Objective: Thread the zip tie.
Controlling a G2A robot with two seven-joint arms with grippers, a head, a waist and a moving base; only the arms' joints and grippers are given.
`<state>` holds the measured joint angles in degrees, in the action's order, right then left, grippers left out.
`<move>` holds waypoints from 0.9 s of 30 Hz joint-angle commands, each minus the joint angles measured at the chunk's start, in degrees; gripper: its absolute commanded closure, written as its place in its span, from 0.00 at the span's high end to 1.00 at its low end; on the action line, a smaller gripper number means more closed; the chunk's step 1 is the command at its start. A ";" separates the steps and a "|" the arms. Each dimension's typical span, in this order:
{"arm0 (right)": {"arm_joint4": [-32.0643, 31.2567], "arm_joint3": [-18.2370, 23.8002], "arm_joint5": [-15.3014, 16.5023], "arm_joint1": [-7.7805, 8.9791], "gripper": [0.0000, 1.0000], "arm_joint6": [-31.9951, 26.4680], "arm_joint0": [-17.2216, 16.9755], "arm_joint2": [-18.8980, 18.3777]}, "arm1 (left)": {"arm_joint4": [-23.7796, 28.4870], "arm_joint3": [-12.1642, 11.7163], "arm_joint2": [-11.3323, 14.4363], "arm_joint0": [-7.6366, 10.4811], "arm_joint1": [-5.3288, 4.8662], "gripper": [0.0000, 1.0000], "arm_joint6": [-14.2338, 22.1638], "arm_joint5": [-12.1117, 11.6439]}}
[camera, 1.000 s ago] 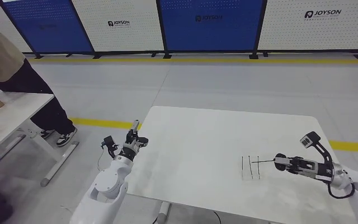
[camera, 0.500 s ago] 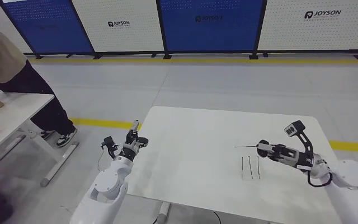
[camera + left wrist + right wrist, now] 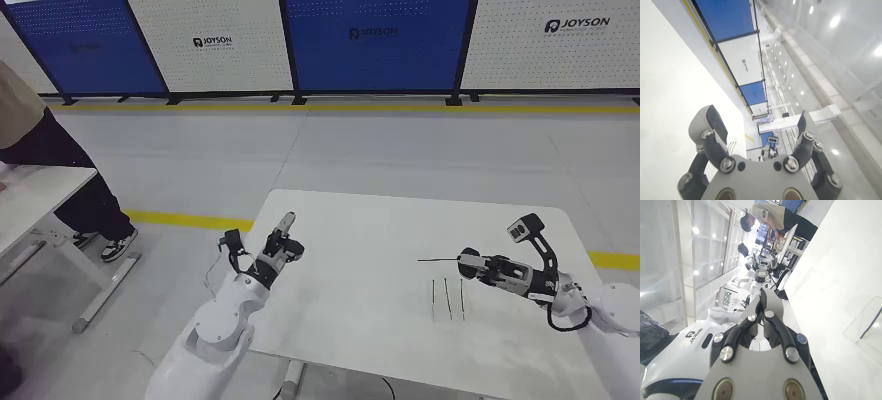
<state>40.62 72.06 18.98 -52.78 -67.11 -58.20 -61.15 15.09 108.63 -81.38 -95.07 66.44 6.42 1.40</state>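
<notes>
From above, the right gripper hangs over the right part of the white rectangular table. It is pinched on one end of a thin black plastic zip tie, which sticks out level toward the table's middle. Three spare black zip ties lie side by side on the table just beside it, and the left gripper sits well apart near the table's left edge. In the left wrist view, the left gripper has its fingers spread wide and holds nothing. In the right wrist view, the right gripper has its pads pressed together, with a clear flat plastic tray on the table nearby. The step looks like a handover of the free end, so the left gripper should probably pinch close to the tip and keep the strap level. Which end carries the head cannot be told.
</notes>
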 commanded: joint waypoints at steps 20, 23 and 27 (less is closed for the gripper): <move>-6.32 7.10 0.50 -5.52 0.00 14.51 -3.34 4.67 | -5.72 -0.59 6.94 -2.97 0.25 1.00 5.19 -6.19; -5.48 4.71 0.50 -7.54 0.00 14.54 -2.69 6.41 | -5.68 -1.19 8.98 -2.65 0.56 1.00 4.20 -7.63; -5.48 4.71 0.50 -7.54 0.00 14.54 -2.69 6.41 | -5.54 -1.27 9.15 -2.61 0.59 1.00 4.05 -7.75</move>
<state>35.17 76.72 19.48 -60.35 -52.57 -60.88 -54.73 9.56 107.35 -72.19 -97.68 67.04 10.43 -6.39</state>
